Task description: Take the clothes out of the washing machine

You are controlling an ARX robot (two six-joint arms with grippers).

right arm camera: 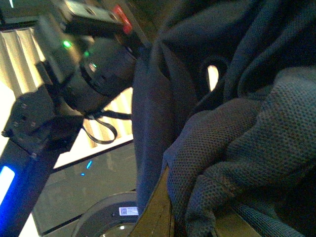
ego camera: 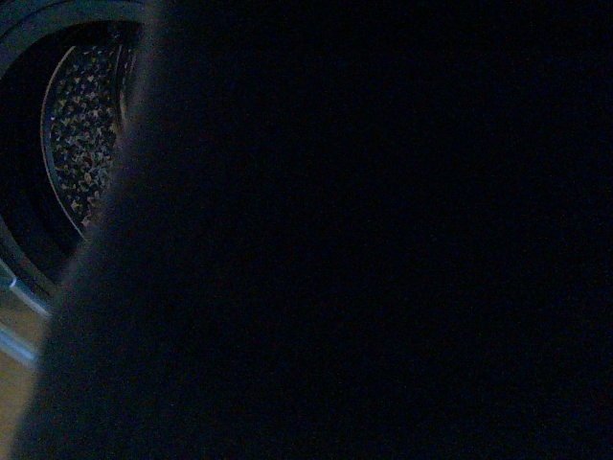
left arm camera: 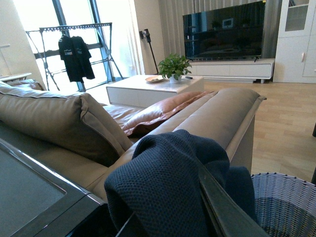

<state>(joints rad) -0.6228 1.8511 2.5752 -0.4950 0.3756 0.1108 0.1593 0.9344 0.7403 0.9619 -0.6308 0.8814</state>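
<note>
The clothes (ego camera: pixel 364 249), dark navy knit fabric, hang right in front of the front camera and hide most of that view. At the far left, the washing machine's perforated steel drum (ego camera: pixel 86 134) shows through its round opening. My left gripper (left arm camera: pixel 170 222) is shut on the clothes (left arm camera: pixel 163 187), which bunch over its fingers (left arm camera: pixel 224 212). My right gripper (right arm camera: pixel 190 222) is shut on the clothes (right arm camera: pixel 237 148), which drape over its fingers (right arm camera: pixel 158 212). The washing machine's door and label (right arm camera: pixel 127 211) show below it.
A woven basket (left arm camera: pixel 284 205) sits just beside the left gripper. A tan sofa (left arm camera: pixel 59 118) with a pink cushion, a white coffee table (left arm camera: pixel 148 89), a TV and a drying rack lie beyond. The other arm's black wrist (right arm camera: pixel 84 74) shows in the right wrist view.
</note>
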